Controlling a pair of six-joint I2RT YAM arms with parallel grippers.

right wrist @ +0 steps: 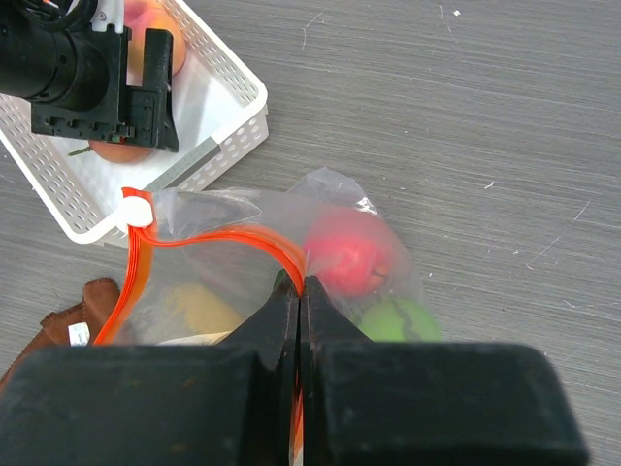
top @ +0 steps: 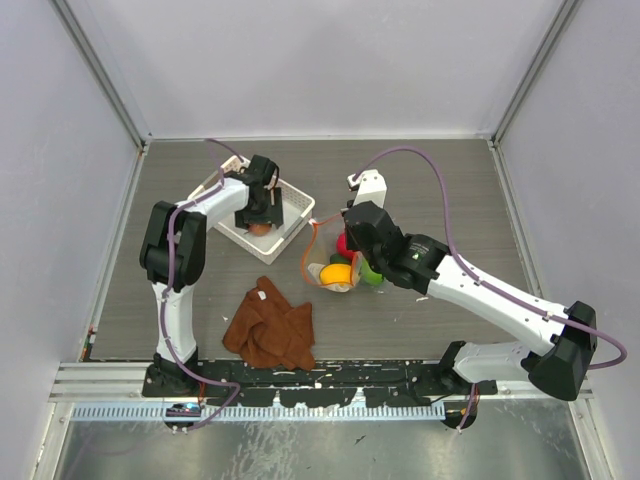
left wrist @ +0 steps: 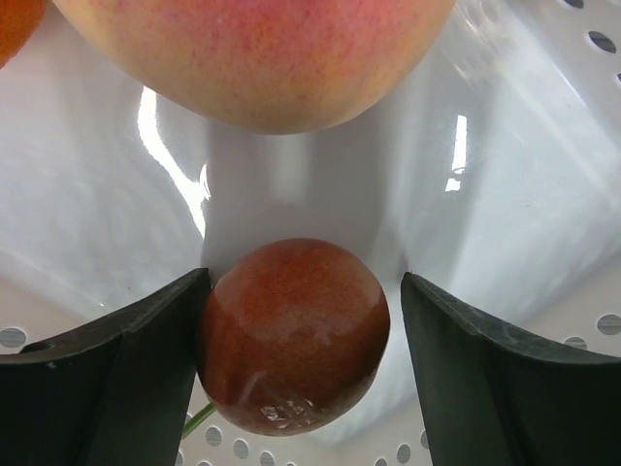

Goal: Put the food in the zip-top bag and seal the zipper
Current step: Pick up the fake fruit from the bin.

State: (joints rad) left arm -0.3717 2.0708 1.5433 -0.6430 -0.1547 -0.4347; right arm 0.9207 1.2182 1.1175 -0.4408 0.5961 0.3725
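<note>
**A:** What is the left arm doing?
**B:** It is bent down into the white basket (top: 296, 196). The left pincer (top: 258, 217) is spread wide around a red-orange fruit (left wrist: 291, 335), one finger against it and a gap at the other. A peach-pink fruit (left wrist: 252, 58) lies just beyond.
**A:** And the middle?
**B:** A brown cloth (top: 270, 330) lies crumpled on the worktop (top: 450, 180).
**A:** And the right?
**B:** The right arm is stretched forward. The right pincer (right wrist: 303, 291) is clamped tight on the zipper (right wrist: 215, 240) of the clear bag (right wrist: 209, 209) beside the basket. Red (right wrist: 344, 257), green (right wrist: 398, 320) and yellow (right wrist: 199, 306) fruits are inside.
</note>
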